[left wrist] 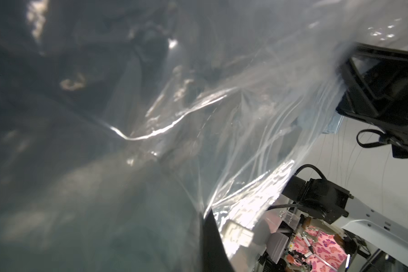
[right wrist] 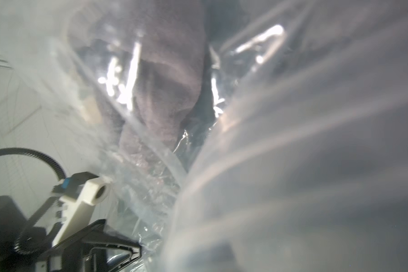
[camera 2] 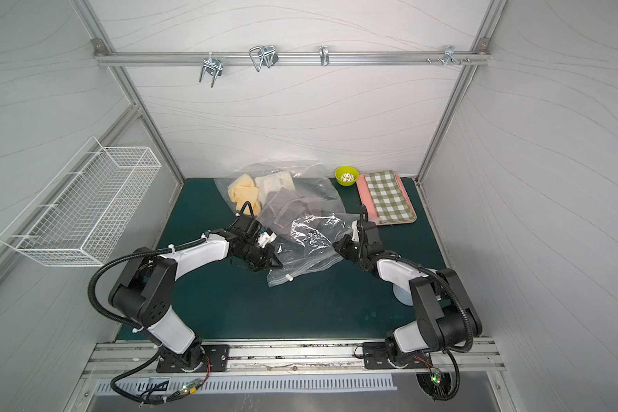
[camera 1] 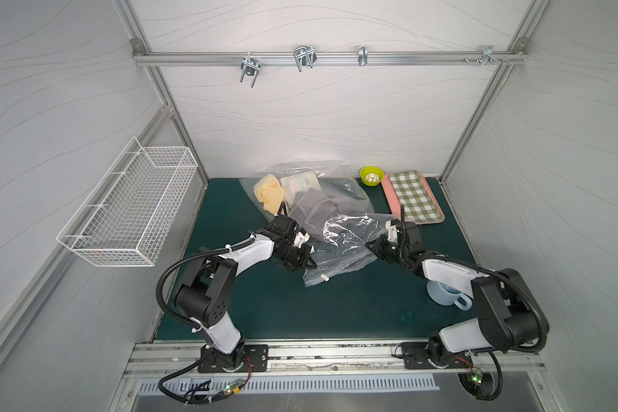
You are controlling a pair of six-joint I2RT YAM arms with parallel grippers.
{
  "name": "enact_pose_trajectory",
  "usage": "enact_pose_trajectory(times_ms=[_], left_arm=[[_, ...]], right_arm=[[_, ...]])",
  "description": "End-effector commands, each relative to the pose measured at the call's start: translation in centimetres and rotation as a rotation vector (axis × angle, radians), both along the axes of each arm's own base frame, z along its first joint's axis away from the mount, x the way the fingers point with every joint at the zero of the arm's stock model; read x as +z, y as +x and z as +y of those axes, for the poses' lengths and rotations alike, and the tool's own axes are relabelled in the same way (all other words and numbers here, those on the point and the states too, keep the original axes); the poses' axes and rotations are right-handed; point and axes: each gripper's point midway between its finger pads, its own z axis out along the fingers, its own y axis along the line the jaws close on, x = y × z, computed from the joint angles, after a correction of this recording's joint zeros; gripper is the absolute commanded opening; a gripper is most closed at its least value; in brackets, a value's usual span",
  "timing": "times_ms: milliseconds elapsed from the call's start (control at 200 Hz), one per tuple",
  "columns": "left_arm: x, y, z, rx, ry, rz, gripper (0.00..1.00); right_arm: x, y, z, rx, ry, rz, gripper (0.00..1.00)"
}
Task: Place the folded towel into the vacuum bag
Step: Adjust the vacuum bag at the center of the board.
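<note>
The vacuum bag [camera 1: 339,232] [camera 2: 311,232] lies crumpled mid-mat. Its zip strip and white slider clip [camera 1: 323,277] point toward the front. The grey folded towel [camera 1: 316,210] [right wrist: 165,82] lies inside it, beside a yellow cloth [camera 1: 270,194] and a pale patterned item. My left gripper [camera 1: 311,262] [camera 2: 277,264] is shut on the bag's left edge near the mouth. In the left wrist view the film runs into one black finger [left wrist: 212,240]. My right gripper [camera 1: 371,246] [camera 2: 338,246] is shut on the bag's right edge, with plastic bunched into it [left wrist: 349,77]. Film covers the right wrist view.
A green checked cloth [camera 1: 414,198] lies on a pink tray [camera 1: 389,199] at the back right, next to a green bowl [camera 1: 371,176]. A pale blue mug [camera 1: 446,294] stands under my right arm. A white wire basket [camera 1: 132,210] hangs on the left wall.
</note>
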Motion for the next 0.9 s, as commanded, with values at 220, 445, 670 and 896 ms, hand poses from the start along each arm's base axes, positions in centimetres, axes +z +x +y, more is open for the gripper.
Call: enact_pose_trajectory(times_ms=[220,445,670,896], left_arm=[[-0.3,-0.7,-0.5,-0.08,0.109,-0.078,0.0],[0.1,1.1,-4.0,-0.101,0.025,-0.093,0.0],[1.0,3.2,-7.0,-0.025,-0.052,-0.128,0.0],[2.8,4.5,-8.7,0.036,-0.14,-0.175,0.0]], right_arm=[[-2.4,1.4,-1.5,-0.045,-0.018,0.047,0.24],[2.3,-3.0,-0.5,0.088,-0.059,-0.084,0.47],[2.9,-10.5,1.2,0.268,-0.071,-0.146,0.48],[2.3,-13.3,3.4,0.388,0.019,-0.18,0.49]])
